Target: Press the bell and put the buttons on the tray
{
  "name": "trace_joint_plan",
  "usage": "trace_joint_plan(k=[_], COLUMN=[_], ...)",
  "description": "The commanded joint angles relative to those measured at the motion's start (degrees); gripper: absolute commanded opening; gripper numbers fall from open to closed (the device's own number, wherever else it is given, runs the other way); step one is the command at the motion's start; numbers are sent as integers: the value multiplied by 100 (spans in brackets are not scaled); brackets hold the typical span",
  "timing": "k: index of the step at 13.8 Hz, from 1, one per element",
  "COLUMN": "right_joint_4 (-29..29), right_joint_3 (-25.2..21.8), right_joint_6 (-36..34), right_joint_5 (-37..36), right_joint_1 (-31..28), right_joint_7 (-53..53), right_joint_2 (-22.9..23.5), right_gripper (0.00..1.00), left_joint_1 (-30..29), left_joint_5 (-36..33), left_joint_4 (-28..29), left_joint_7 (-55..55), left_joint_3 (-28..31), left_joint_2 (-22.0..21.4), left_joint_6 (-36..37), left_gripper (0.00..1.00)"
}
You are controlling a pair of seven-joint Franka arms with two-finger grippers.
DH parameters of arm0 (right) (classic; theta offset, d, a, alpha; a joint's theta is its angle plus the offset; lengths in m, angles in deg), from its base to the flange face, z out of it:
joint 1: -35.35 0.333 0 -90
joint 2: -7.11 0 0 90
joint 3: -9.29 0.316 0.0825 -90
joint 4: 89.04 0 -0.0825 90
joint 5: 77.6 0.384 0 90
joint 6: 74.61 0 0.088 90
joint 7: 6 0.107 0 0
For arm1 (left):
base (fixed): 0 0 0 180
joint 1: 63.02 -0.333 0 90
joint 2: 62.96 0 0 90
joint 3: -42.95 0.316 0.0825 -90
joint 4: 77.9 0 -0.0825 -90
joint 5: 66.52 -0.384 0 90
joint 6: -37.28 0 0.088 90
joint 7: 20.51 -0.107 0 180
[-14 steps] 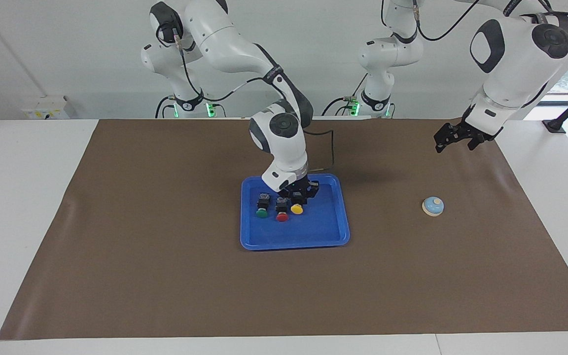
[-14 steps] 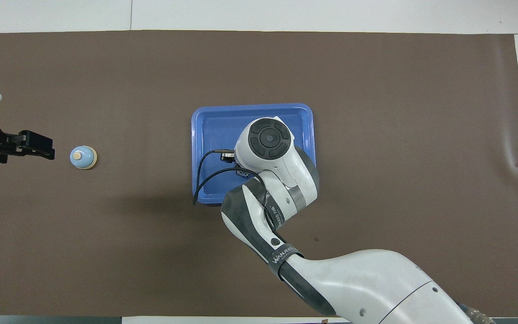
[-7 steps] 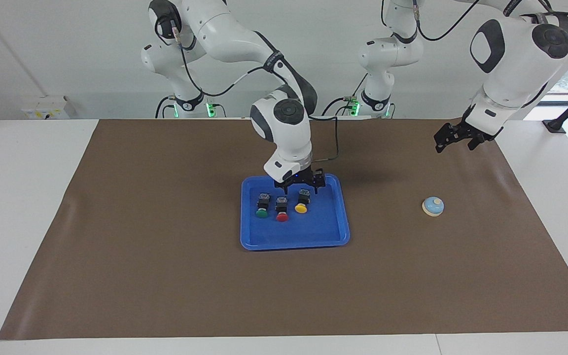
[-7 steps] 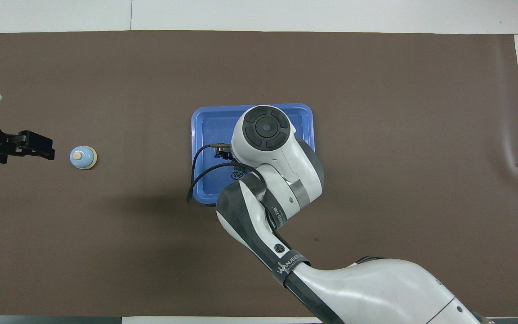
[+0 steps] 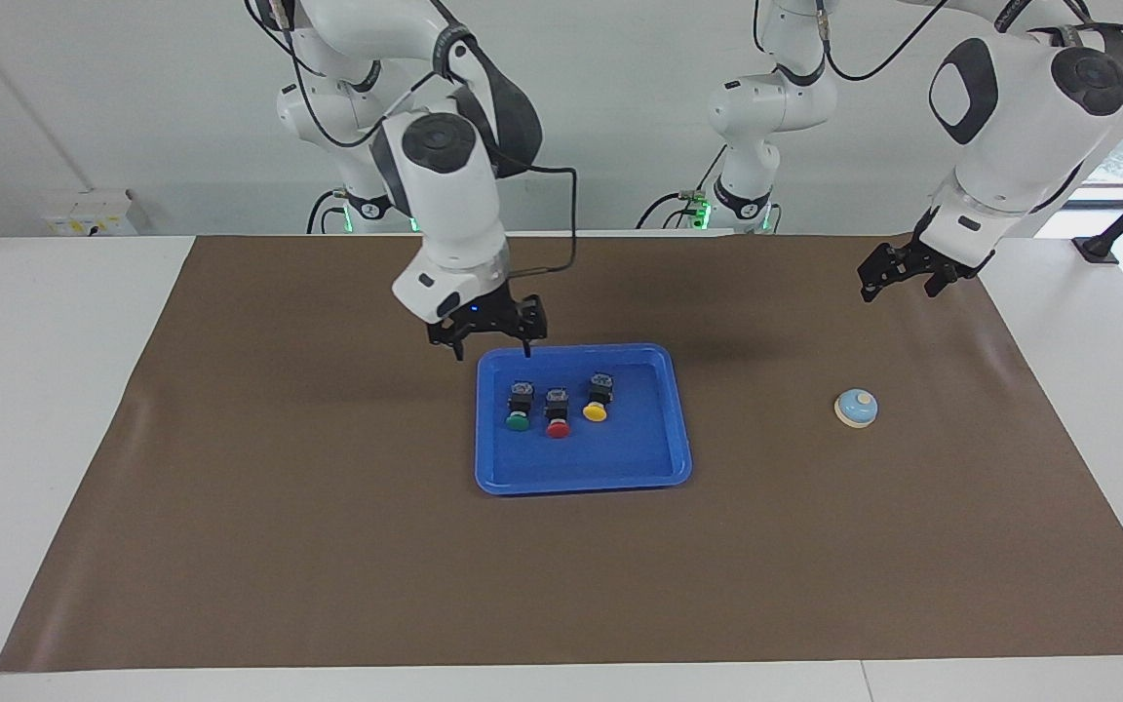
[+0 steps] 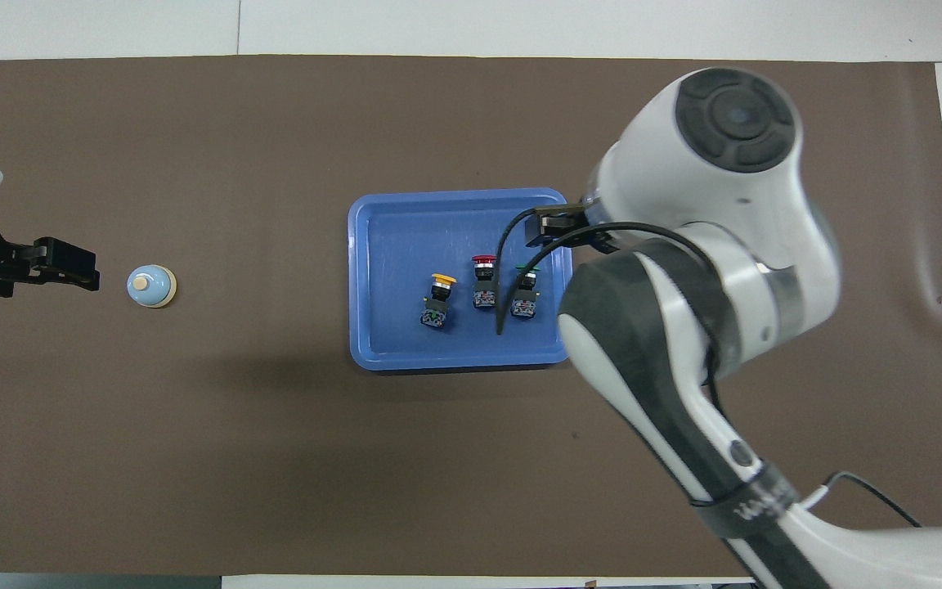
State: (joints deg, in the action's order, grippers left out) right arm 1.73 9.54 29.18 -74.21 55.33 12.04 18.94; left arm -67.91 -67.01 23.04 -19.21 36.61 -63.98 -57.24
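So the big change from a second ago: the right gripper [image 5: 486, 336] was down in the tray [image 5: 654, 458] with its fingers around the yellow button, and now it's let go and pulled up and away, hanging in the air over the tray's edge toward the right arm's end. Its fingers are spread wide and empty, touching nothing.

Going near to far from the robots: the left gripper [image 5: 898, 280] hasn't budged (that arm is just waiting), hovering over the brown mat [image 5: 328, 546] at the left arm's end of the table, fingers apart, holding nothing. A bit farther out, the bell [image 5: 856, 408] sits on the mat, same spot as before, well apart from the tray.

All three buttons lie in a row in the tray's half nearer the robots, caps pointing away from them: green button [image 5: 518, 407], red button [image 5: 557, 413], then yellow button [image 5: 598, 397] closest to the bell's end.
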Motion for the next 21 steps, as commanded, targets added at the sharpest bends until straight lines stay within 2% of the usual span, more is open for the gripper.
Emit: trace_joint_plan(k=[1, 2, 7, 11, 15, 21], right_joint_4=[266, 266, 801, 784, 1117, 1004], right_joint_3=[98, 89, 89, 89, 115, 186], right_joint_6=[-690, -1015, -1501, -1450, -1449, -1309], right_joint_5=[-4, -13, -13, -22, -188, -690], right_joint_1=[-800, -1029, -1935, -2437, -2306, -2147], right_joint_7=[-1193, -1510, -2032, -2041, -2190, -2121], right_joint_2=[-663, -830, -1603, -1701, -1859, -1816], right_gripper=[100, 100, 100, 100, 100, 100], left_joint_1=[-12, -12, -12, -12, -12, -12], left_joint_5=[-3, -3, -3, 5, -3, -3], left_joint_4=[4, 4, 4, 4, 4, 4], left_joint_7=[28, 28, 28, 28, 28, 28], left_joint_3=[10, 10, 2, 2, 2, 10], left_joint_2=[-65, -65, -65, -65, -65, -65], left_joint_6=[39, 39, 39, 39, 39, 39], left_gripper=[100, 100, 100, 100, 100, 100])
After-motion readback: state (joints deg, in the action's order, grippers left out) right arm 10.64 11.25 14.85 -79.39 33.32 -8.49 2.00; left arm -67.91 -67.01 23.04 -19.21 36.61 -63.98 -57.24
